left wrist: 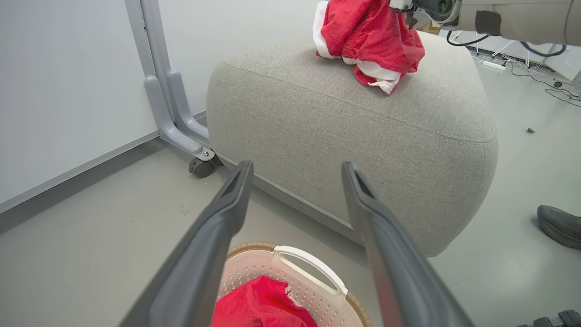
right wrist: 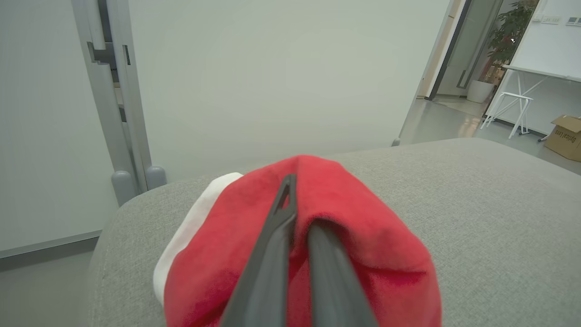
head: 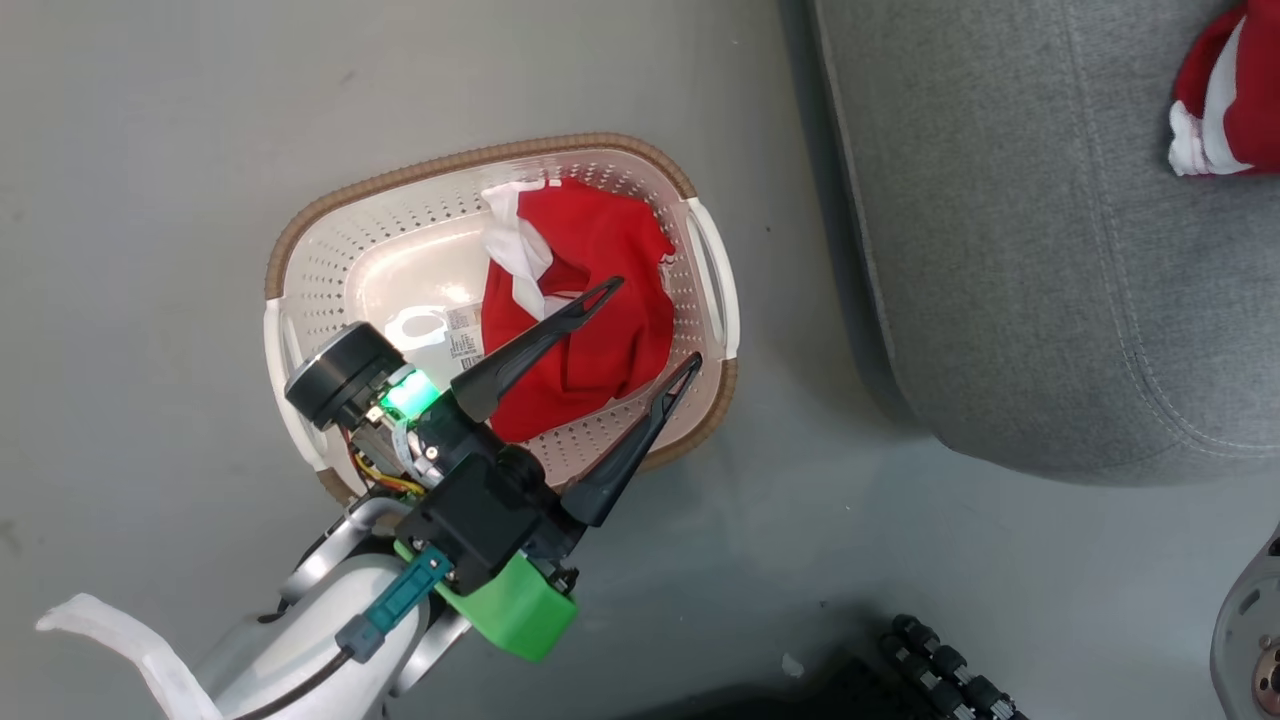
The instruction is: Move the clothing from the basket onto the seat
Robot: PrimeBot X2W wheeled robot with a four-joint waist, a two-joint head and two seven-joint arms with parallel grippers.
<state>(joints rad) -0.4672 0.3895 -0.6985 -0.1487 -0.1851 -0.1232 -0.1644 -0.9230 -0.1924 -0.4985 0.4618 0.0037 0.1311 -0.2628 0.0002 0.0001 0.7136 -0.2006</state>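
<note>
Our right hand (right wrist: 297,204) is pressed together, pinching a red garment (right wrist: 363,218) that drapes onto the grey seat (right wrist: 499,204) at the centre of the right wrist view. We judge the step to be setting it down. We should let go only once the cloth rests well in from the seat's rounded edge, then lift straight up so no fold drags along.

Our left hand (head: 655,320) is spread and holds nothing, poised over the white basket (head: 450,165) at the middle of the head view. Inside lies a second red garment (head: 600,240) with a white panel, bunched toward the basket's right side. A label (head: 462,335) shows on the bare bottom at left. Whether more cloth hides beneath, we cannot tell.
</note>
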